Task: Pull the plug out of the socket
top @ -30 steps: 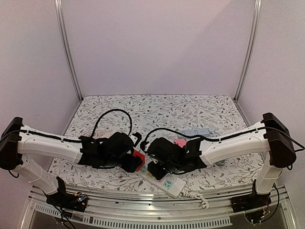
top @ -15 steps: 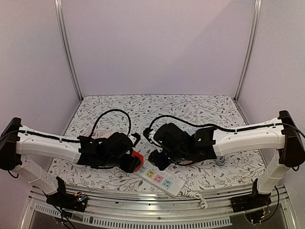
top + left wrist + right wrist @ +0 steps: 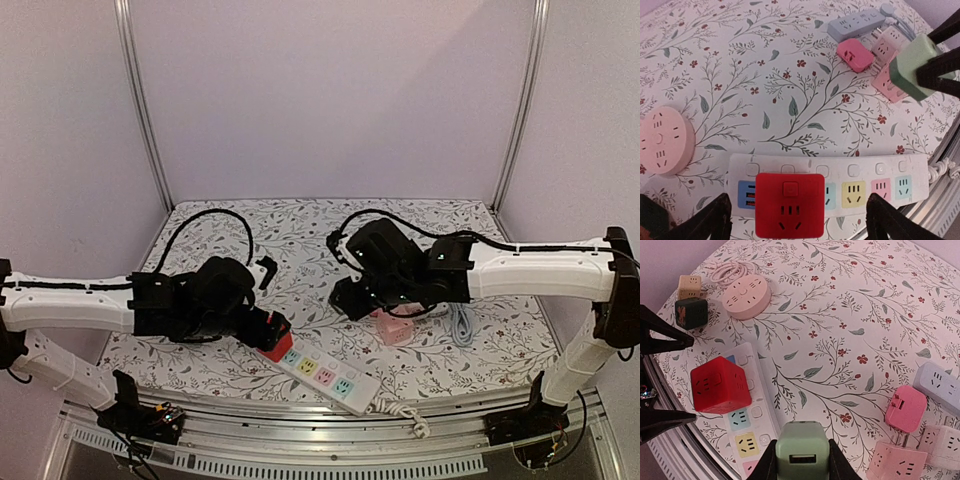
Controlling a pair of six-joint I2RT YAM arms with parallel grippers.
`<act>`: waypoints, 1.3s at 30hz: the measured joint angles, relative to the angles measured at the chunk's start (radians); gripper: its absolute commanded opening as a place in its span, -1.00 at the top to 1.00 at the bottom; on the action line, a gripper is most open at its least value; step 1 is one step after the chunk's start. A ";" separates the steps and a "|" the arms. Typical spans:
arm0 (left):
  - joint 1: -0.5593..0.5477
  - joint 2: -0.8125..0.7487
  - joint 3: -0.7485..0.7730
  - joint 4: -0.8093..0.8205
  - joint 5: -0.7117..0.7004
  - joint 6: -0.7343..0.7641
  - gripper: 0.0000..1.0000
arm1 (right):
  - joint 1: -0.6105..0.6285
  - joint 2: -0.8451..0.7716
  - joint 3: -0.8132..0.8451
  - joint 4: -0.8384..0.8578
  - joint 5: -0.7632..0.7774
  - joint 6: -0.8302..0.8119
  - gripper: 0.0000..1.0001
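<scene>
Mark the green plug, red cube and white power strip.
green plug [image 3: 802, 442]: right wrist view, front face.
red cube [image 3: 790, 205]: left wrist view, top face.
white power strip [image 3: 865, 171]: left wrist view, bare casing.

Robot lab test cell: plain white wall panels [image 3: 330, 90], aluminium frame posts [image 3: 140, 110], floral-cloth table [image 3: 300, 225], mounting rail [image 3: 300, 428].

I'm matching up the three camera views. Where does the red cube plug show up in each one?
Top external: red cube plug is lower centre-left, on the strip's left end.
Left wrist: red cube plug is at bottom centre, seated on the strip.
Right wrist: red cube plug is at mid-left, on the strip.
Shared landmark: white power strip with pastel sockets.
</scene>
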 measured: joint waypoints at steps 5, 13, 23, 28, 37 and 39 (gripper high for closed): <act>0.053 -0.111 0.015 -0.005 0.034 -0.020 -0.92 | -0.078 0.006 0.012 -0.026 -0.028 0.056 0.68; 0.169 -0.158 0.013 -0.040 0.169 -0.092 -0.93 | -0.190 0.144 0.048 -0.034 -0.094 0.145 0.66; 0.230 -0.138 0.006 -0.050 0.294 -0.137 -0.96 | -0.254 0.269 0.061 -0.060 -0.177 0.203 0.56; 0.232 -0.081 -0.015 -0.050 0.336 -0.143 -0.97 | -0.266 0.291 0.061 -0.064 -0.204 0.214 0.21; 0.241 -0.055 -0.046 -0.004 0.392 -0.169 -0.97 | -0.284 0.308 0.083 -0.116 -0.231 0.212 -0.22; 0.249 -0.053 -0.053 0.008 0.400 -0.177 -0.97 | -0.285 0.304 0.083 -0.133 -0.231 0.207 -0.26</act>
